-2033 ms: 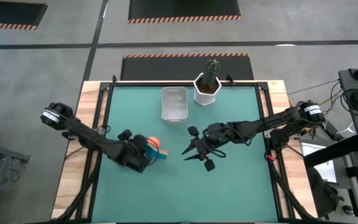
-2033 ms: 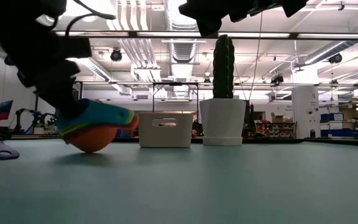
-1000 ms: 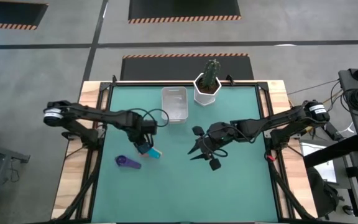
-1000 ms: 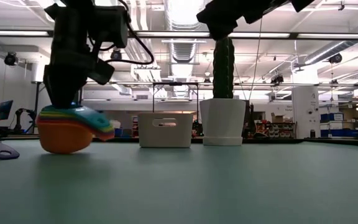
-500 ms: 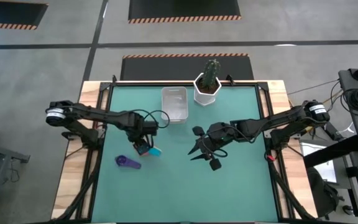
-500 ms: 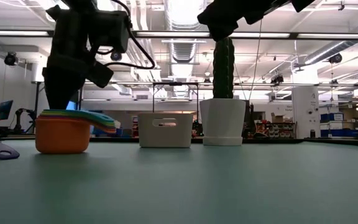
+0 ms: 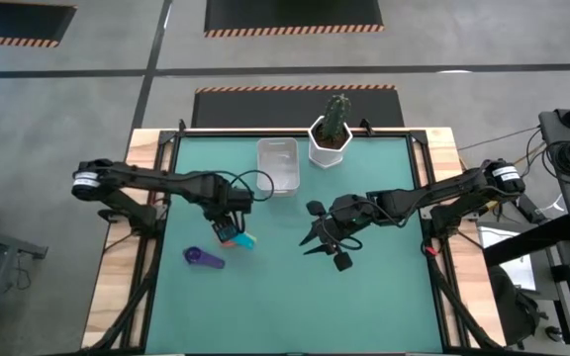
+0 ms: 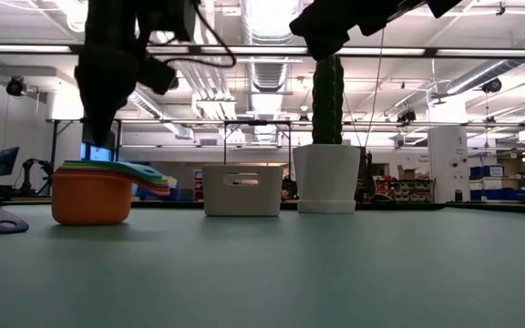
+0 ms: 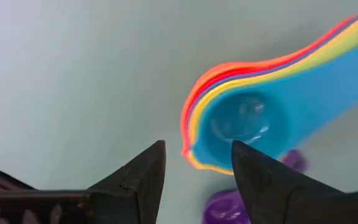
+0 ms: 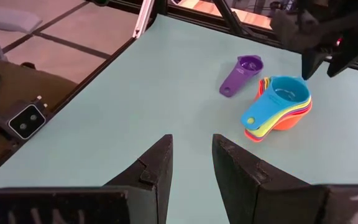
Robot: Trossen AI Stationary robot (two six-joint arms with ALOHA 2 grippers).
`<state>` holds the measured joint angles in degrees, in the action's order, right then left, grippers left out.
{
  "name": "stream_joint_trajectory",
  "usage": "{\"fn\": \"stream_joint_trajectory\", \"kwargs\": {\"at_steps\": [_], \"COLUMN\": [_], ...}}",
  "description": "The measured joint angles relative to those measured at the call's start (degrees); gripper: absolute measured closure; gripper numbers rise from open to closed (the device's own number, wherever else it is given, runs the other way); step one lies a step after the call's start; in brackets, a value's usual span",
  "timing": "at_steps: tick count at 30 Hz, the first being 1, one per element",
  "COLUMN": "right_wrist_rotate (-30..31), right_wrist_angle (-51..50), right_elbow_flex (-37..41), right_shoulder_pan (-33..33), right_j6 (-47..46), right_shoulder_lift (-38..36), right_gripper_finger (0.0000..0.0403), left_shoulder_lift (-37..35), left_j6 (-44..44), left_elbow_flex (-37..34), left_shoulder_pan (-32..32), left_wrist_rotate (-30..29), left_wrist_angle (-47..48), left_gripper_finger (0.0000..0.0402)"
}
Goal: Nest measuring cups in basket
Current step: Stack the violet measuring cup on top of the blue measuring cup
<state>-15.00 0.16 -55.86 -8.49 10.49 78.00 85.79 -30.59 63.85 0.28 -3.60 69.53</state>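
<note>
Table [image 7: 384, 297] is teal, wood rim. Cactus pot [image 7: 329, 143] sits at the 12 o'clock edge, clear basket [image 7: 277, 164] just beside it on its 9 o'clock side, nothing in it that I can see. My right arm waits right of centre, right gripper [image 7: 317, 240] off the surface, fingers partly apart, nothing between them. My left gripper [image 7: 228, 229] hangs just above the nested cup stack [image 7: 240, 238], about 7 o'clock from the basket and well apart from it; fingers spread, clear of the cups, gripping nothing. Stack stands upright on the table, orange cup [image 8: 91, 198] at the bottom, blue on top. Purple cup [image 7: 204, 257] lies alone near the stack, at its 8 o'clock, not touching.
</note>
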Motion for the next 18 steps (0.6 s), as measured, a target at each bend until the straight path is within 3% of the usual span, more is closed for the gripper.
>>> {"fn": "stream_joint_trajectory", "kwargs": {"at_steps": [6, 18], "right_wrist_rotate": [0.00, 0.01], "right_wrist_angle": [-0.36, 0.09], "right_elbow_flex": [0.00, 0.00], "right_shoulder_pan": [0.00, -0.13], "right_j6": [-0.01, 0.01], "right_shoulder_lift": [0.00, 0.00], "right_gripper_finger": [0.0303, 0.0303], "left_shoulder_lift": [-0.19, 0.65], "left_j6": [-8.05, -23.72], "left_elbow_flex": [4.67, 1.86], "left_shoulder_pan": [-8.78, -41.46], "left_wrist_rotate": [-0.98, -14.97], "left_wrist_angle": [-0.07, -7.88], "left_gripper_finger": [0.0237, 0.0238]}}
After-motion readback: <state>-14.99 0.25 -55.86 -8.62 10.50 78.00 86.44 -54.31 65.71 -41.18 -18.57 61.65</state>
